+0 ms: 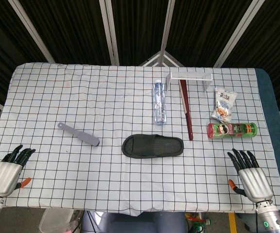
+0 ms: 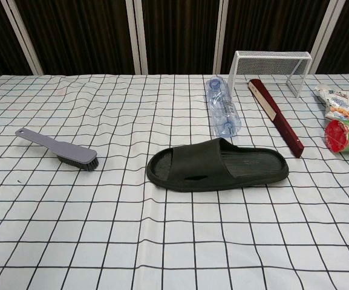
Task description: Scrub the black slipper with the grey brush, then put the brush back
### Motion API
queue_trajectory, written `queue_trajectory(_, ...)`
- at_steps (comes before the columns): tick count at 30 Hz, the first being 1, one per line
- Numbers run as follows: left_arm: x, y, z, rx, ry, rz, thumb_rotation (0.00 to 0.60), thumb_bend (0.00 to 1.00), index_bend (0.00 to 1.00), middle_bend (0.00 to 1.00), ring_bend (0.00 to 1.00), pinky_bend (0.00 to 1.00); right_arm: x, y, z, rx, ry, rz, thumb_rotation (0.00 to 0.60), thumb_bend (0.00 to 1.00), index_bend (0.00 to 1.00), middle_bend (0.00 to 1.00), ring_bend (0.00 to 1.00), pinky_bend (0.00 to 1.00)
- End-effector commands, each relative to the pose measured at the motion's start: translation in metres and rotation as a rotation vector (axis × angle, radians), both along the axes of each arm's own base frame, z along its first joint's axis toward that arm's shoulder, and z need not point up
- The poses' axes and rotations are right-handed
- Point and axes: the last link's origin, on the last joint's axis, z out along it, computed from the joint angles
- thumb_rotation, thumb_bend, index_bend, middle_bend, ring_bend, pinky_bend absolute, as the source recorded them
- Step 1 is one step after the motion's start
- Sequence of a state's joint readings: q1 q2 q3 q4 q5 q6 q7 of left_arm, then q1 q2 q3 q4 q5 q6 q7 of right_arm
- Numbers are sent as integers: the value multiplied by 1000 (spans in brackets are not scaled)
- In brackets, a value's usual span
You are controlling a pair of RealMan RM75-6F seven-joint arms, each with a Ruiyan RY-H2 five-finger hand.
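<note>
Left of the slipper (image 1: 153, 146), the brush (image 1: 78, 133) lies untouched; the empty, spread left hand (image 1: 8, 169) should grip its handle, bristles down.

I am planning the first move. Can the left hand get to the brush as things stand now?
Probably yes. The left hand is held open above the table's near left edge, holding nothing. The brush lies on the cloth ahead of it and to its right, with only bare cloth between them. The slipper lies further right, out of the way.
</note>
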State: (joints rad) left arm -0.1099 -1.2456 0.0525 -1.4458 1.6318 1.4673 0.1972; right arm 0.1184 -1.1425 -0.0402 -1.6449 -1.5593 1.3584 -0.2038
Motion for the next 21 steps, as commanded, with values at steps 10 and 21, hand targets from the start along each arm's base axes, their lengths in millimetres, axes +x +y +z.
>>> queue_trajectory(10,8,32,-14,-31,9,-35,600,104,153,202,95,293,-3,-2,0,6,-5,-14,524,406,0,0,0,0)
queue_trajectory(21,29,109,-59,-135,52,-98,600,257,195,263,132,318,-9,-7,1,8,-12,-40,524,405,0,0,0,0)
